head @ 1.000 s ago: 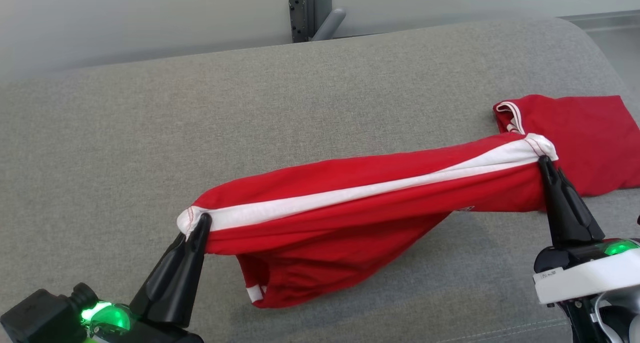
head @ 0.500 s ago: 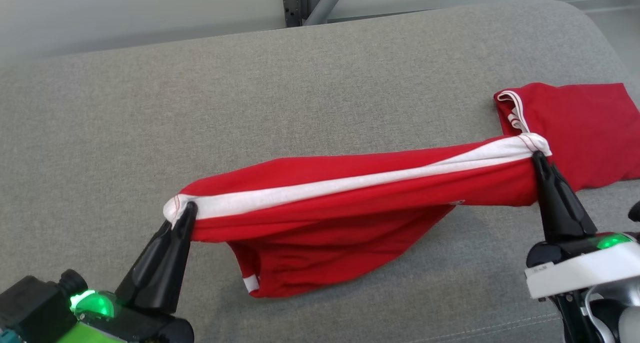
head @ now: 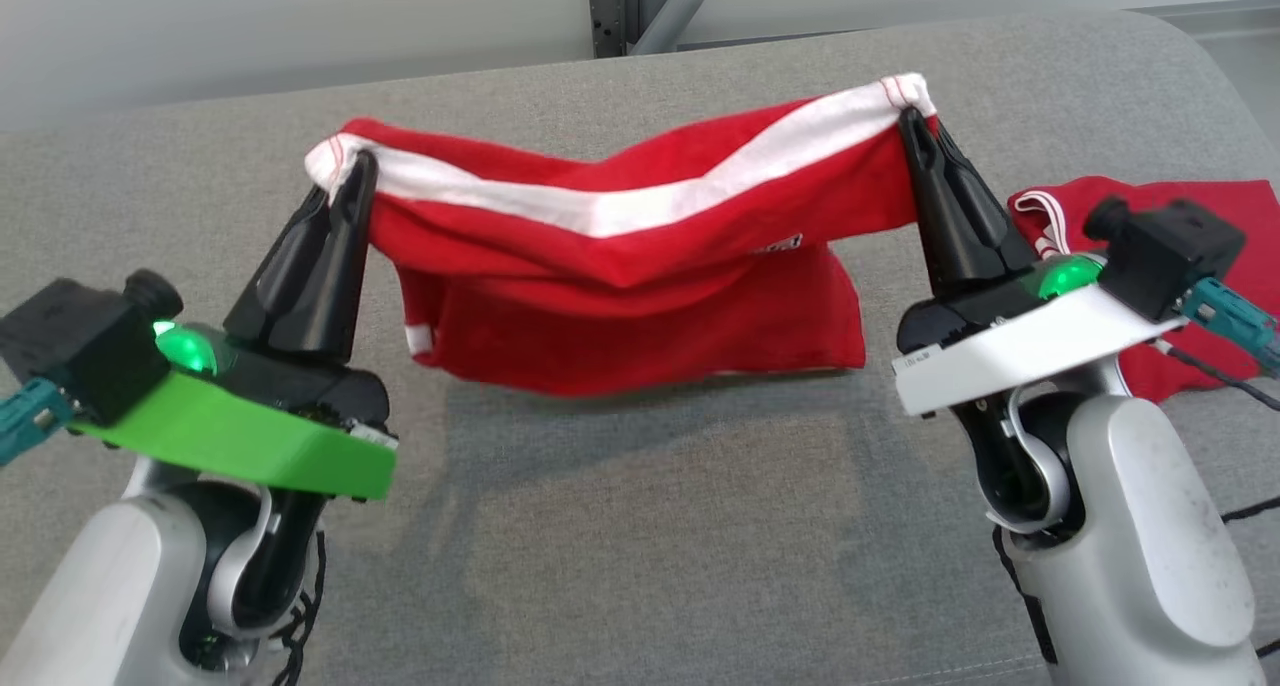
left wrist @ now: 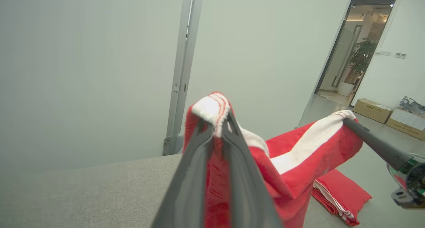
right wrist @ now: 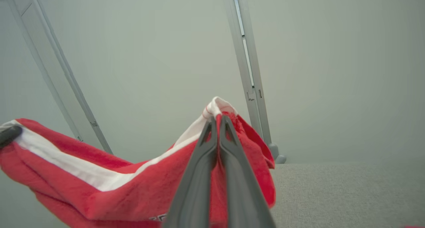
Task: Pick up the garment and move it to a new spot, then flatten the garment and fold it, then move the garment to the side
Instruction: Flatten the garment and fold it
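Grey upholstered cushion is the work surface, with a pale wall and a metal post at the far edge.

Red garment is in the air over the far middle of the cushion. It's strung between both tools by its white band and sags in the centre. The lower hem clears the cushion.

Left tool is pinched tight on the left end of the band, right tool on the right end.

Second red piece lies folded at the right, just beside the right arm.

Status, my read: pickup is done and this is mid-carry to the new spot. Not yet done: lay down, flatten, fold, move aside. The sag will likely bunch on set-down unless the tools spread it taut first.
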Robot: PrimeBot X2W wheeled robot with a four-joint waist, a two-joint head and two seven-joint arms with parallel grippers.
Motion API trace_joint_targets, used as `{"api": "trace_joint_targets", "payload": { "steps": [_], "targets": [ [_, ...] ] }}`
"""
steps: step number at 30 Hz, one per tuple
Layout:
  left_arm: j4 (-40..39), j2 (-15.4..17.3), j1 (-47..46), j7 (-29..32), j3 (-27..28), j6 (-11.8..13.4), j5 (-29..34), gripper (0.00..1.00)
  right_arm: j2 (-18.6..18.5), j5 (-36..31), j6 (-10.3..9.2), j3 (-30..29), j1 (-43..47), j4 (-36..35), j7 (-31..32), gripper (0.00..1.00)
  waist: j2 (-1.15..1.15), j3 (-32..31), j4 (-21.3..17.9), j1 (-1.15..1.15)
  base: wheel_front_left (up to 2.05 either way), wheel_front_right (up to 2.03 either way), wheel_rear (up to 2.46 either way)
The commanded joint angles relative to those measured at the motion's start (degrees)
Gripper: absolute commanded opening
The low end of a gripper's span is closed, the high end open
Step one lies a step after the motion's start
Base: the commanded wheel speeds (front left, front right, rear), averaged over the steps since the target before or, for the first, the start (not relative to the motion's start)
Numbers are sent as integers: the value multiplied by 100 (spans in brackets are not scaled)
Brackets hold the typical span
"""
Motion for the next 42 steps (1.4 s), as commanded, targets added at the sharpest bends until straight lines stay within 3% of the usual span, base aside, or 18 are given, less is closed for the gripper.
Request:
{"api": "trace_joint_targets", "payload": {
  "steps": [1, 5, 15, 29, 30, 32, 33, 34, 38, 42],
  "targets": [
    [195, -45, -251, -75, -28, -61, 134, 0, -5, -40, -5, 87, -191, 207, -123, 0, 0, -27, 43, 0, 0, 0, 0],
    [696, -226, -284, -260, -120, -103, 152, 0, -37, -35, -5, 270, -296, 705, -281, 0, 0, -44, 88, 0, 0, 0, 0],
    [1838, -548, 931, -796, -558, -322, -48, 0, -346, -208, -5, 690, 594, 1840, -465, 0, 0, -19, 112, 0, 0, 0, 0],
    [2655, -784, 1769, -1245, -714, -465, -281, 0, -518, -412, -5, 871, 962, 2704, -689, 0, 0, 51, 55, 0, 0, 0, 0],
    [2696, -794, 1788, -1233, -745, -492, -290, 0, -531, -464, -5, 861, 970, 2739, -711, 13, 0, 41, 56, 0, 0, 0, 0],
    [2753, -816, 1808, -1230, -792, -548, -297, 0, -514, -513, -5, 792, 1010, 2806, -743, 57, 0, 11, 64, 0, 0, 0, 0],
    [2782, -822, 1823, -1237, -803, -547, -314, 0, -494, -537, -5, 777, 1038, 2825, -756, 84, 0, -13, 64, 0, 0, 0, 0],
    [2798, -828, 1841, -1239, -804, -551, -331, 0, -487, -562, -5, 742, 1065, 2835, -762, 100, 0, -29, 62, 0, 0, 0, 0],
    [2857, -813, 1911, -1270, -773, -542, -395, 2, -461, -676, -5, 582, 1210, 2771, -716, 100, 0, -67, 47, 0, 0, 0, 0],
    [2904, -756, 1973, -1314, -740, -521, -404, 30, -427, -743, -5, 483, 1327, 2617, -680, 100, 0, -69, 16, 0, 0, 0, 0]
  ]
}}
